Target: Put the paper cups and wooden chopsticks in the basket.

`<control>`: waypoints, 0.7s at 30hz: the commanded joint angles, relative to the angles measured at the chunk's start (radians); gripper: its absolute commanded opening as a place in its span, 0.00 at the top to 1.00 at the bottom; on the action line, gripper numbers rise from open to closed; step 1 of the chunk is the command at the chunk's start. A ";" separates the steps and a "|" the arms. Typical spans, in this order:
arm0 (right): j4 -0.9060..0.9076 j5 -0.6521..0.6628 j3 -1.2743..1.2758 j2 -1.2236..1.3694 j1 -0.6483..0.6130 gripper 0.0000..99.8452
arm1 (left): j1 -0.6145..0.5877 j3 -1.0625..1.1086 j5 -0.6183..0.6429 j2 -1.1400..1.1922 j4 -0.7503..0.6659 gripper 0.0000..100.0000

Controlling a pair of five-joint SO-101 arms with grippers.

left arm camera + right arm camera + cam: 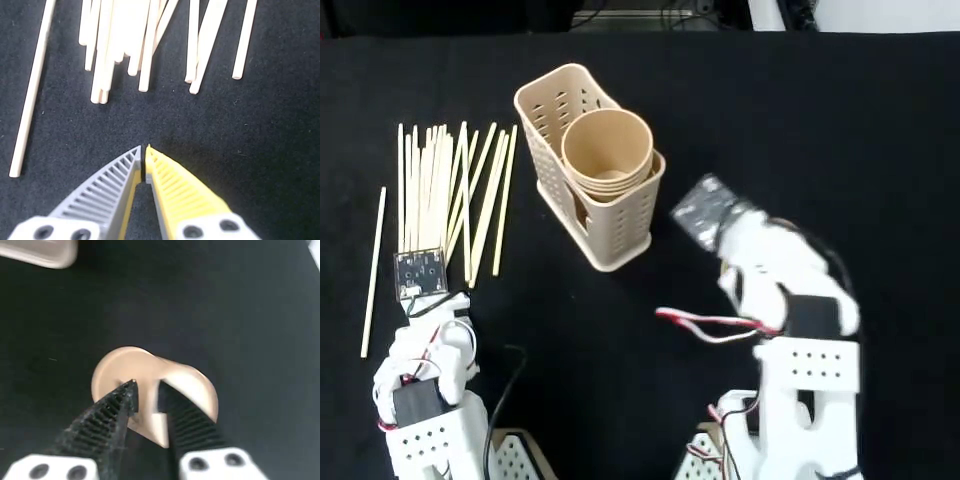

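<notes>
A beige slotted basket [552, 100] stands upright at mid-table with a stack of paper cups [607, 150] nested in it. Several wooden chopsticks [445, 190] lie in a loose row to its left, and one stray chopstick [372, 270] lies farther left. My left gripper [144, 148] is shut and holds nothing, just short of the near ends of the chopsticks [145, 45]. My right gripper [147, 390] is shut on the wall of a paper cup [117, 367] held above the table, to the right of the basket. In the high view the right arm [760, 260] hides that cup.
Black cloth covers the table. A corner of the basket [40, 252] shows beyond the held cup. Red and white cables [710, 325] hang beside the right arm. Open cloth lies between the two arms and to the right.
</notes>
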 commanded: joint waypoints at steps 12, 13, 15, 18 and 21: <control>-0.655 0.149 0.288 -0.012 0.302 0.99 | -0.007 0.018 0.000 -0.002 0.003 0.97; -0.718 0.149 0.298 -0.012 0.348 0.99 | -0.007 0.018 0.000 -0.002 0.003 0.97; -0.798 0.149 0.309 -0.012 0.423 0.98 | -0.007 0.018 0.000 -0.002 0.003 0.97; -0.807 0.144 0.309 -0.019 0.485 0.99 | -0.007 0.018 0.000 -0.002 0.003 0.97; -0.807 0.143 0.306 -0.021 0.500 0.98 | -0.007 0.018 0.000 -0.002 0.003 0.97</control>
